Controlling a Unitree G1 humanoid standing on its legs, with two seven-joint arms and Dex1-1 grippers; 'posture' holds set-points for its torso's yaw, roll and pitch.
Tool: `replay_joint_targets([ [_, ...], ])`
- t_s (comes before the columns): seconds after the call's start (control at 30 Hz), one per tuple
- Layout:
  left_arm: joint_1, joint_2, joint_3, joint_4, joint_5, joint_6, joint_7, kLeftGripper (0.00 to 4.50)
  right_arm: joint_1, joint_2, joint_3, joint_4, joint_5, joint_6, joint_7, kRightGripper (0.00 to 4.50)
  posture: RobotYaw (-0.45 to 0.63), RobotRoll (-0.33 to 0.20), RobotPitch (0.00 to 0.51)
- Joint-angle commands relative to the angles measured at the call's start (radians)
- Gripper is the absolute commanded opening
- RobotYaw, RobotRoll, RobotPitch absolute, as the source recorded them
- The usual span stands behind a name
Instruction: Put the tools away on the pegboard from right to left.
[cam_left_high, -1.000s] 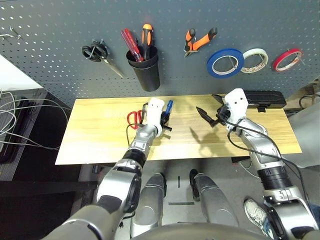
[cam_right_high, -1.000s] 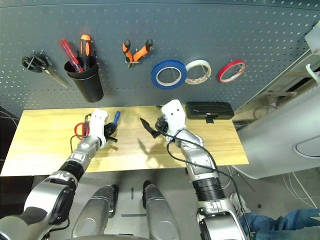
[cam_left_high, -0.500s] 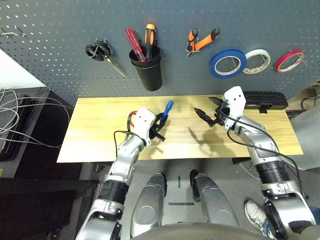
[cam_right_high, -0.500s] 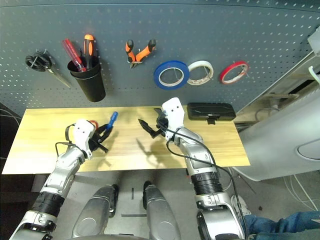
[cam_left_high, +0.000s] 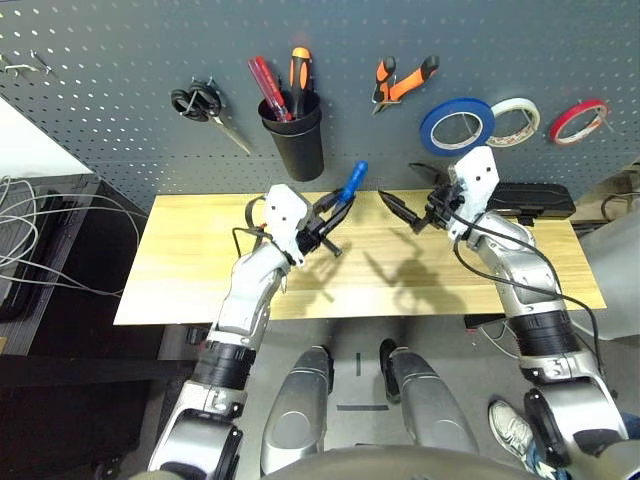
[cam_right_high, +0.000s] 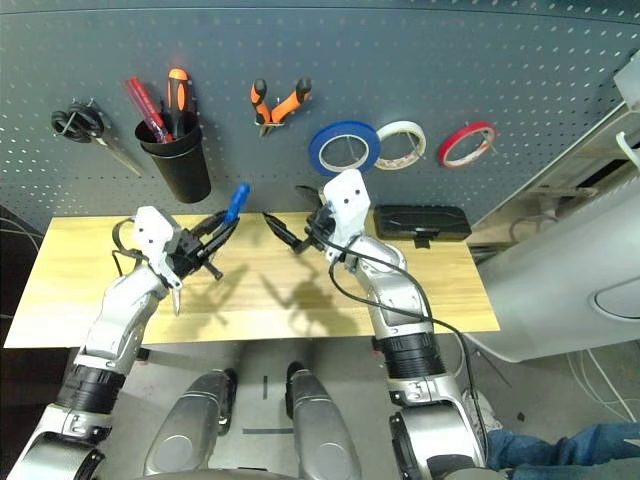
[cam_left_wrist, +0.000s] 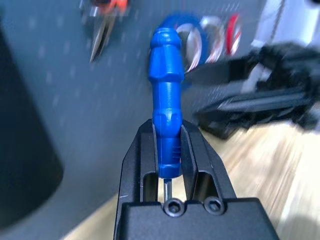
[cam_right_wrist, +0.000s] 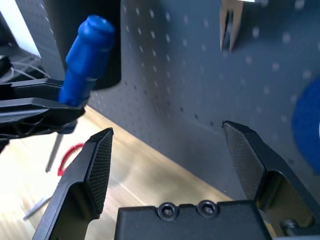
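The left gripper, two black fingers at the end of the silver left arm (cam_left_high: 333, 214), is pinching a slim screwdriver with a ribbed blue handle and a thin metal shaft (cam_left_wrist: 167, 100). Both fingers press on the handle's lower part near the shaft, and the handle's rounded end sticks out beyond them, in front of the foot of the pegboard and near the far edge of the pale wooden worktop (cam_left_high: 150, 270). The right gripper, also two black fingers (cam_right_wrist: 172, 155), is spread wide with nothing between its fingers; it faces the left one across a gap, near the worktop's far edge, towards the right corner.

Small red-handled scissors (cam_right_wrist: 70, 157) lie on the left part of the worktop. A long black plastic case (cam_right_high: 422, 223) sits at the far right corner.

On the dark grey-blue perforated pegboard (cam_left_high: 350, 150), from left to right, hang black-handled scissors (cam_left_high: 198, 103), a tapered black cup (cam_left_high: 298, 150) holding a clear red-handled tool (cam_left_high: 268, 88) and an orange-and-black-handled tool (cam_left_high: 300, 72), then orange-and-black-handled pliers (cam_left_high: 404, 82), a blue tape ring (cam_left_high: 430, 135), a white tape ring (cam_left_high: 533, 115) and a red tape ring (cam_left_high: 558, 130). The pliers hang above the stretch between the cup and the blue ring.
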Motion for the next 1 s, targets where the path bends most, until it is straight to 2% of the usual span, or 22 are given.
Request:
replay_joint_targets([
  [0.03, -0.007, 0.021, -0.017, -0.076, -0.029, 0.058, -0.034, 0.52, -0.003, 0.01, 0.016, -0.05, 0.023, 0.016, 0.013, 4.5, 0.08, 0.0, 0.224],
  [0.23, -0.044, 0.051, 0.003, -0.134, -0.065, 0.085, -0.059, 0.52, -0.008, 0.025, 0.021, -0.067, 0.032, 0.005, 0.027, 4.5, 0.08, 0.0, 0.22],
  [0.53, -0.169, 0.058, 0.112, -0.138, -0.132, 0.096, 0.005, 0.52, -0.039, 0.041, 0.019, -0.064, 0.038, 0.013, 0.025, 4.5, 0.09, 0.0, 0.223],
  [1.0, -0.325, 0.022, 0.187, -0.119, -0.205, 0.114, 0.099, 0.52, -0.092, 0.083, 0.024, -0.024, 0.039, 0.006, 0.017, 4.5, 0.09, 0.0, 0.226],
])
